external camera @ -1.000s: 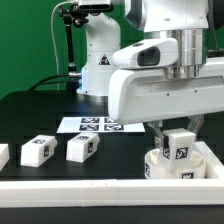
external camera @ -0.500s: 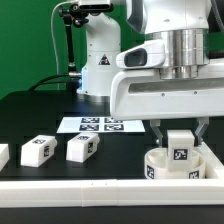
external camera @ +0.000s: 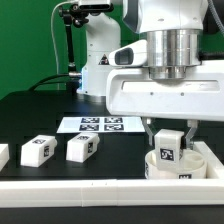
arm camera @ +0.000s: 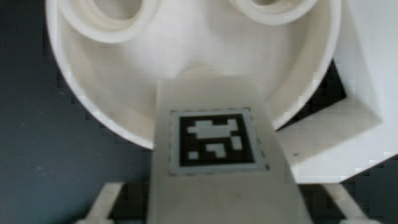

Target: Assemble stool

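Exterior view: on the black table (external camera: 40,112) toward the exterior view's left I see 3 loose legs (external camera: 82,147), the leftmost cut off by the edge, with the marker board (external camera: 100,124) behind them. Further right, my gripper (external camera: 168,134) is clamped on a 4th leg (external camera: 167,150), upright between the 2 fingers (external camera: 149,129), directly over the seat disc (external camera: 185,170); contact I cannot tell. In the wrist view that tagged leg (arm camera: 215,140) fills the gap, 2 seat holes beyond.
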You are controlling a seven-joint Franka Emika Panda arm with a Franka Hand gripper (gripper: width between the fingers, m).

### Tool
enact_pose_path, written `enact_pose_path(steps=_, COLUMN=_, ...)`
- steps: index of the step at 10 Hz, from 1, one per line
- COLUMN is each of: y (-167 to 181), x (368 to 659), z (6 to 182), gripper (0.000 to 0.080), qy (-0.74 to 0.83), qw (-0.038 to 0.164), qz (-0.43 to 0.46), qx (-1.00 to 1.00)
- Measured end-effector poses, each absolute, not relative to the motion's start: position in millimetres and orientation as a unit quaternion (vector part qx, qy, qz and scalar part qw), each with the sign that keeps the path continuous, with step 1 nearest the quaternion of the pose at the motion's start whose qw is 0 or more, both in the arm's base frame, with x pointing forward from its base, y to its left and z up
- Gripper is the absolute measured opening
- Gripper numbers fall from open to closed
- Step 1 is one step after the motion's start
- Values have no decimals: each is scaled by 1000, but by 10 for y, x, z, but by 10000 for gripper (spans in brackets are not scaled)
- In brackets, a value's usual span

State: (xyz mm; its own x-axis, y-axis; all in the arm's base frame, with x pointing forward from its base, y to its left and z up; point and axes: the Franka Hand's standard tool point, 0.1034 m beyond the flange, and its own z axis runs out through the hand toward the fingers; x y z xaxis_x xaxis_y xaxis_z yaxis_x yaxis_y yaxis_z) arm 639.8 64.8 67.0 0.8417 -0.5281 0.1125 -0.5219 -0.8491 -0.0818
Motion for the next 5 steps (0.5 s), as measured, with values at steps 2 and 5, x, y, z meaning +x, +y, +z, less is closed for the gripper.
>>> enact_pose_path(steps=2, y=628, x=6398, z=666, gripper=340, qy=291, qw=25, qz=-65, qx=-954)
enact_pose_path(steps=5, y=631, x=6384, z=711, gripper=599, qy=269, qw=24, qz=-63, qx=-961)
